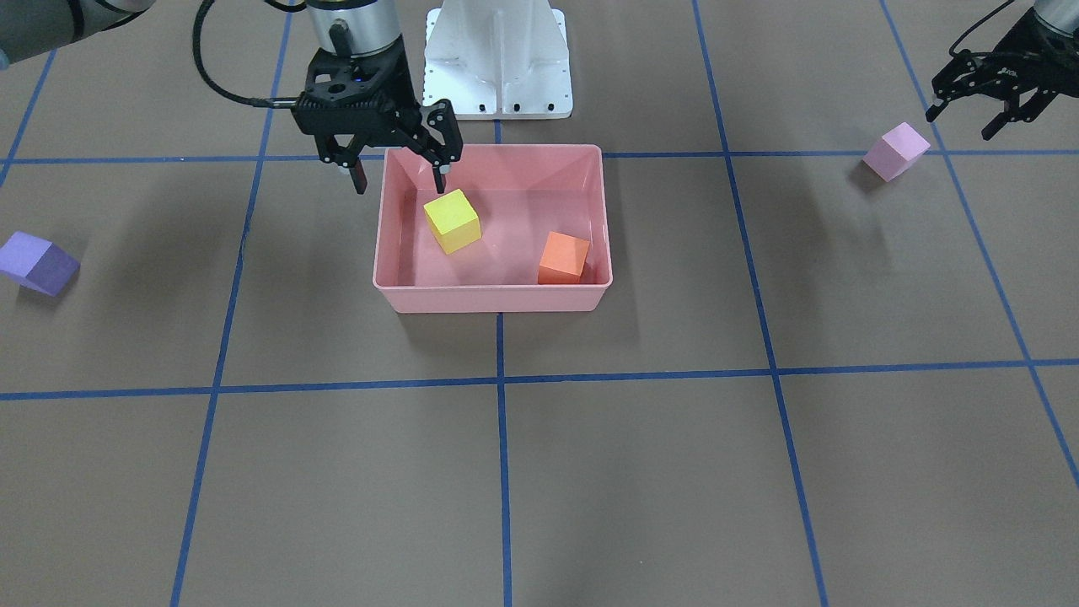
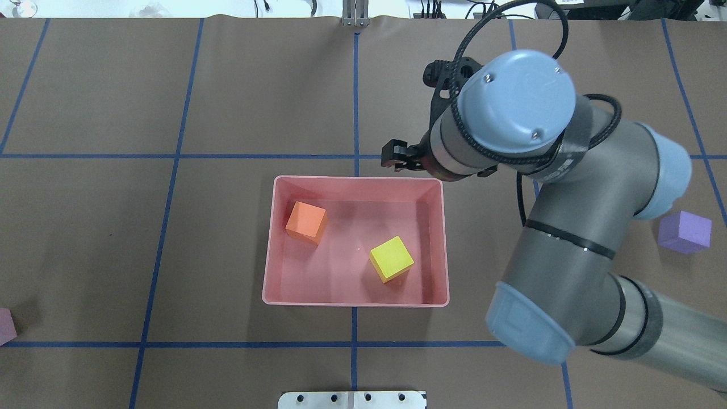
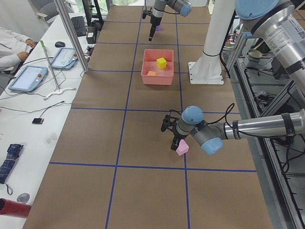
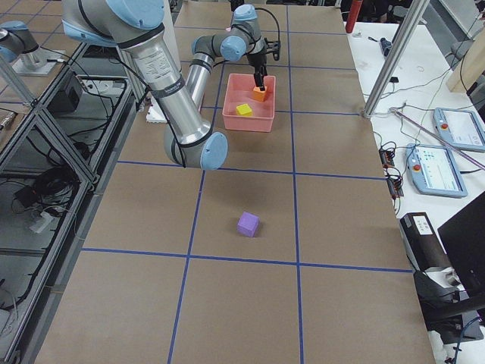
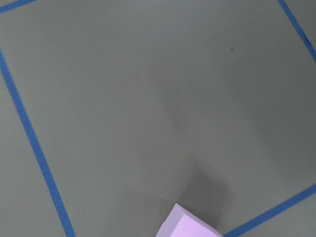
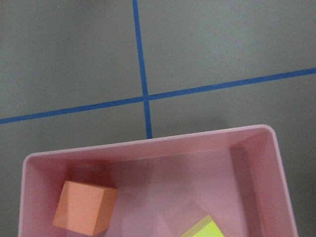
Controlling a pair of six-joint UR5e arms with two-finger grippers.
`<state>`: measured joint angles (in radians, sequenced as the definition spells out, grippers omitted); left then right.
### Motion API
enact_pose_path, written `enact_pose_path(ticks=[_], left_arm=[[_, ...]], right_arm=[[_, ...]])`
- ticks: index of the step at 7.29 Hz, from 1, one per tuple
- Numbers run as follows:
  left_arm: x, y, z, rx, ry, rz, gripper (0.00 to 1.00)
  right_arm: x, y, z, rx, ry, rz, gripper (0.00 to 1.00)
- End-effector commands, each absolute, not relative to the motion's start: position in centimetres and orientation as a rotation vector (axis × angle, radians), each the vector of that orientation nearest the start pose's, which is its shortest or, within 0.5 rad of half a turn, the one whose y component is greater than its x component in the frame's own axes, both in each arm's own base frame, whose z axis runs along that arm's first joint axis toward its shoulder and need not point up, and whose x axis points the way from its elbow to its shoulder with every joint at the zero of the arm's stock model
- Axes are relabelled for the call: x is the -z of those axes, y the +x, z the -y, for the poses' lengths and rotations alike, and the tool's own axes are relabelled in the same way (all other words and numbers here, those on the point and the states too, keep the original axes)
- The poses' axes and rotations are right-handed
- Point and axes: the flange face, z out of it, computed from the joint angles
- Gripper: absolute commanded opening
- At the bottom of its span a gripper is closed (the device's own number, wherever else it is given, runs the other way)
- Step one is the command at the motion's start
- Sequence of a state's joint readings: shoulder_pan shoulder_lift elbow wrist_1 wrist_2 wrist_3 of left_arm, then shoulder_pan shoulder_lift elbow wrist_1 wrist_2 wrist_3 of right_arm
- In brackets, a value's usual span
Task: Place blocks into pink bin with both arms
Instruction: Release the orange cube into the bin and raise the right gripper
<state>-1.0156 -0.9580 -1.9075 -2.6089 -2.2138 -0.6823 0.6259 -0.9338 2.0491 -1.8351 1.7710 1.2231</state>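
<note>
The pink bin (image 1: 493, 297) stands at mid-table and holds the yellow block (image 1: 453, 221) and the orange block (image 1: 563, 258). My right gripper (image 1: 399, 180) hangs open and empty over the bin's edge farthest from the robot base, high up and off to the side of the yellow block. The purple block (image 1: 38, 263) lies on the table far out on my right side, also in the overhead view (image 2: 684, 232). My left gripper (image 1: 961, 120) is open and empty, just above and beside the light pink block (image 1: 895, 152), apart from it. The left wrist view shows only a corner of that block (image 5: 190, 228).
The white pedestal base (image 1: 497, 59) stands behind the bin. Blue tape lines grid the brown table. My right arm's elbow (image 2: 568, 272) hangs over the area between the bin and the purple block. A side bench with tablets (image 3: 28, 78) and a metal post (image 3: 71, 36) lies beyond the far edge.
</note>
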Motion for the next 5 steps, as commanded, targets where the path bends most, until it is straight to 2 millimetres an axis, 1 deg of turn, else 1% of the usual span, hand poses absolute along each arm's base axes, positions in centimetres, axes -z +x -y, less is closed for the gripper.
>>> enact_pose_path(ticks=[1,2,3,4,5], left_arm=[[-60.8,7.9,25.6,0.107,0.098,-0.944,1.0],[-61.2,8.4,25.2,0.124,0.065,-0.935,1.0],[-62.1,8.5,24.4,0.139,0.026,-0.918,1.0],[-63.2,9.8,24.0,0.145,-0.006,-0.882,1.0],[-64.9,10.5,23.7,0.143,-0.031,-0.854,1.0]], right_arm=[[-18.3,-32.6,46.9,-0.059,0.252,0.79,0.99],[-19.7,-30.1,48.3,-0.009,0.274,0.769,0.99],[-21.0,-27.9,49.3,0.043,0.291,0.764,0.99],[-22.1,-25.8,50.2,0.083,0.309,0.756,0.99],[-23.2,-24.6,50.6,0.11,0.322,0.738,0.99]])
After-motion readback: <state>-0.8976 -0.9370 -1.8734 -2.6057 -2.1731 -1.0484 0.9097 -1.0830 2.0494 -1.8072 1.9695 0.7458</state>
